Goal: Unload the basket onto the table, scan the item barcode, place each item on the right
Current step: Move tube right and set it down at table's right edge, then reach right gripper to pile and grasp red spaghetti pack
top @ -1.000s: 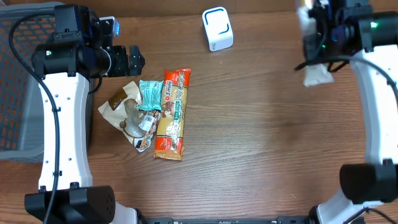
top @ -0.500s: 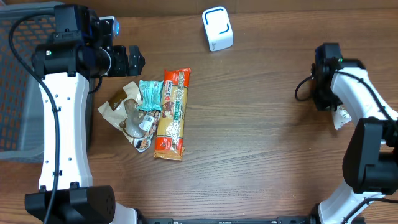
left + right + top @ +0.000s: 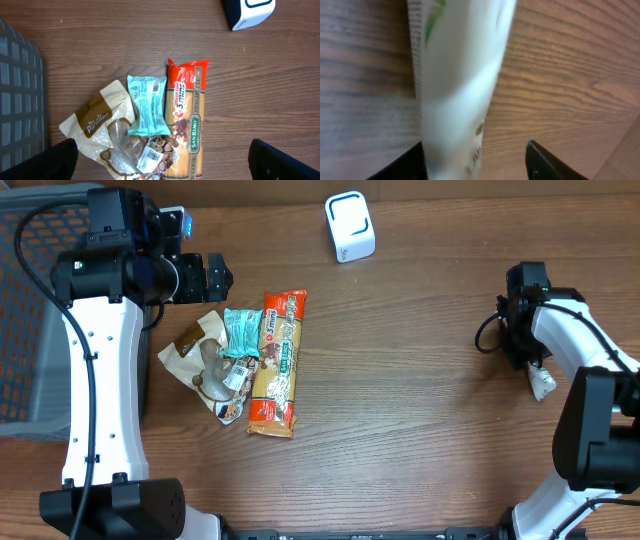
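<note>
A white packet [image 3: 455,75], blurred and close in the right wrist view, lies on the table at the far right [image 3: 543,383]. My right gripper [image 3: 524,345] hangs over it, open: the packet rests by the left finger [image 3: 402,167], with a clear gap to the right finger [image 3: 550,162]. The white scanner with a blue outline [image 3: 349,226] stands at the back centre. My left gripper [image 3: 213,277] is open wide above a pile of a red spaghetti pack [image 3: 187,115], a teal packet [image 3: 146,105] and a brown-and-white pouch [image 3: 95,122].
A grey mesh basket [image 3: 25,310] fills the far left edge, beside the left arm. A barcode label [image 3: 152,159] shows on a clear bag at the bottom of the pile. Bare wooden table [image 3: 400,390] lies between the pile and the right arm.
The right arm swung down from the back right corner to the table's right side with the white packet. Its jaws then opened and the packet slid down onto the table.
</note>
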{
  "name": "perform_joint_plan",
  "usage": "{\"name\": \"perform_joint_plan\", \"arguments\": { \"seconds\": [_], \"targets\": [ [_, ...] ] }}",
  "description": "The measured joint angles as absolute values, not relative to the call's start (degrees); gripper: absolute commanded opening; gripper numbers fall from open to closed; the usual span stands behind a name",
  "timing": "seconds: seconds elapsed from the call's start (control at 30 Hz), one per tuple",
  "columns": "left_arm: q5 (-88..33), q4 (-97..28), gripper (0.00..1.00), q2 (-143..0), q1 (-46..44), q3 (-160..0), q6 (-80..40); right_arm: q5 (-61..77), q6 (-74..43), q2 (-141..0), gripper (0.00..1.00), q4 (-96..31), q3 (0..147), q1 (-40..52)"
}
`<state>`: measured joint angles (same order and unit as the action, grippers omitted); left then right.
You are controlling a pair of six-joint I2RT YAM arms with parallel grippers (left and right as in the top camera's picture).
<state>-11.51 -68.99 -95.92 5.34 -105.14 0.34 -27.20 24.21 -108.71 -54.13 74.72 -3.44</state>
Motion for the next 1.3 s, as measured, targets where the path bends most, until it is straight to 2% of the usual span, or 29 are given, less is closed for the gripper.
{"name": "perform_joint_plan", "arguments": {
  "seconds": [0.03, 0.13, 0.17, 0.2, 0.23, 0.37, 0.43, 0.5, 0.6, 0.73, 0.83, 1.03, 1.07, 1.1, 1.13, 1.3],
  "targets": [
    [-11.51, -68.99, 1.00, -95.92, 5.34, -105.14, 0.34, -26.46, 23.79, -108.71, 0.65, -55.79, 76.27, -3.44],
    [-11.51, -68.99, 1.00, -95.92, 5.34, -105.14, 0.34, -22.33, 22.55, -108.71, 0.82, -62.30, 83.83, -3.51],
    [-11.53, -68.97, 1.00, -95.92, 5.34, -105.14, 0.34, -19.40, 22.00, -108.71, 0.65, -64.55, 87.66, -3.64],
    [-11.51, -68.99, 1.00, -95.92, 5.34, -105.14, 0.34, -16.69, 22.04, -108.66, 0.57, -65.87, 91.48, -3.66],
    [-11.49, -68.93, 1.00, -95.92, 5.34, -105.14, 0.34, -12.49, 21.98, -108.51, 0.54, -67.59, 95.42, -3.66],
    [-11.51, -68.95, 1.00, -95.92, 5.34, -105.14, 0.34, 8.45, 19.46, -108.20, 0.55, -68.20, 105.65, -3.66],
    [-11.51, -68.97, 1.00, -95.92, 5.34, -105.14, 0.34, 21.61, 18.22, -107.68, 0.64, -65.93, 106.89, -3.60],
    [-11.51, -68.97, 1.00, -95.92, 5.34, -105.14, 0.34, 32.60, 17.23, -107.57, 0.65, -63.09, 106.61, -3.20],
    [-11.51, -68.97, 1.00, -95.92, 5.34, -105.14, 0.34, 42.00, 12.88, -107.57, 0.64, -58.11, 104.27, -1.06],
    [-11.51, -68.97, 1.00, -95.92, 5.34, -105.14, 0.34, 42.57, 3.18, -107.61, 0.64, -50.81, 99.55, 5.28],
    [-11.51, -68.97, 1.00, -95.92, 5.34, -105.14, 0.34, 38.00, -4.40, -108.18, 0.64, -45.78, 96.92, 12.32],
    [-11.51, -68.97, 1.00, -95.92, 5.34, -105.14, 0.34, 33.12, -11.22, -113.03, 0.63, -39.64, 96.73, 24.12],
    [-11.51, -68.97, 1.00, -95.92, 5.34, -105.14, 0.34, 32.86, -11.79, -113.80, 0.61, -39.20, 96.73, 25.12],
    [-11.51, -68.97, 1.00, -95.92, 5.34, -105.14, 0.34, 32.27, -13.15, -115.52, 0.50, -38.70, 96.73, 26.92],
    [-11.51, -68.97, 1.00, -95.92, 5.34, -105.14, 0.34, 31.48, -14.52, -117.23, 0.47, -38.26, 96.73, 28.32],
    [-11.51, -68.97, 1.00, -95.92, 5.34, -105.14, 0.34, 29.28, -20.73, -123.90, 0.48, -37.32, 96.51, 31.97]
  ]
}}
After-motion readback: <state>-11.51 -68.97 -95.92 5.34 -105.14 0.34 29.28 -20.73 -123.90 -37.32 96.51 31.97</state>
